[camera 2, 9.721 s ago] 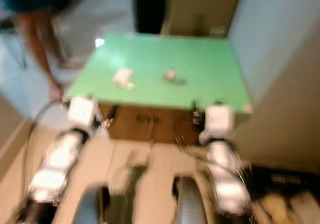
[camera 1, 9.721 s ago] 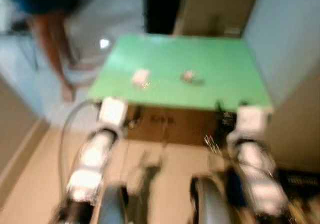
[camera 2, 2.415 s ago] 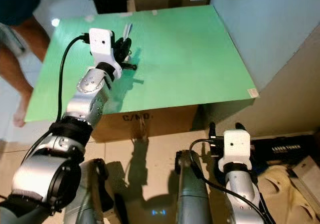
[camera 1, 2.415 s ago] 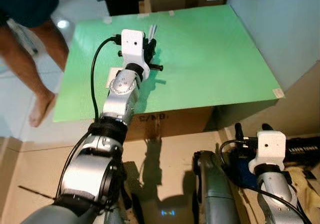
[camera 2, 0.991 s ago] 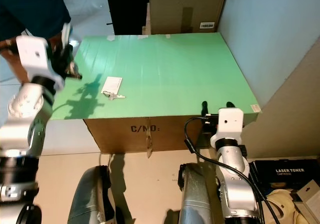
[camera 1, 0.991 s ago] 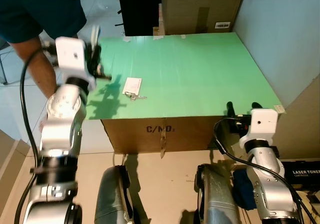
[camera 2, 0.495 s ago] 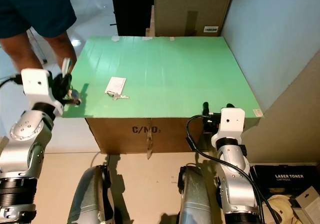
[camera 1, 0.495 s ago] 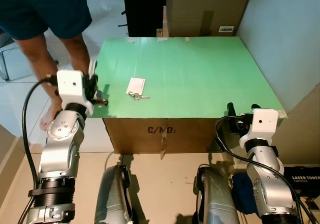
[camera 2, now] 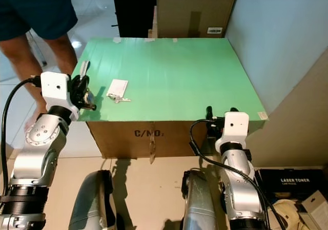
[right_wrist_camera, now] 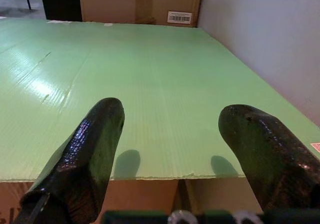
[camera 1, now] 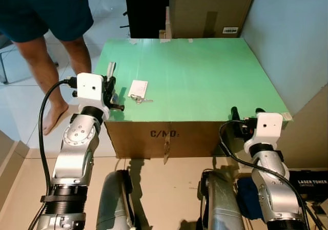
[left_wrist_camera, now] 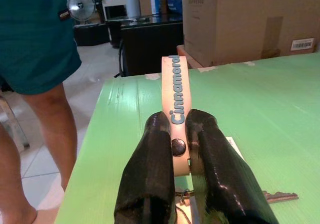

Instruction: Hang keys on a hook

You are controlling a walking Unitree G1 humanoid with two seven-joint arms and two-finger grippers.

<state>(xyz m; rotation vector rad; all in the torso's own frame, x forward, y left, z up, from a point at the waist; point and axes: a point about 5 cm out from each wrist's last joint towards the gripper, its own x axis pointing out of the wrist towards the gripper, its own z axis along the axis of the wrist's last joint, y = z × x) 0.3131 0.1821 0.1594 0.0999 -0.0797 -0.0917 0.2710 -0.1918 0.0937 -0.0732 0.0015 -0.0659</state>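
A bunch of keys (camera 1: 139, 99) with a white tag (camera 1: 138, 87) lies on the green table top (camera 1: 205, 71), near its front left. My left gripper (camera 1: 109, 82) hovers at the table's front left corner, just left of the keys. It is shut on a pale keychain strap lettered "Cinnamorol", which stands upright between the fingers (left_wrist_camera: 150, 154). One key (left_wrist_camera: 280, 197) lies just to the right of those fingers. My right gripper (camera 1: 246, 110) is open at the table's front right edge, holding nothing, its fingers (right_wrist_camera: 95, 139) wide apart.
The table top rests on a cardboard box (camera 1: 164, 135). A person (camera 1: 46, 30) in dark shorts stands barefoot at the table's left side. A black cabinet (camera 1: 145, 9) and a large carton (camera 1: 210, 9) stand behind it. A blue-grey wall (camera 1: 297, 35) runs along the right.
My left gripper has swung to the right with the keychain strap, in over the table's front left corner. The keys stay put.
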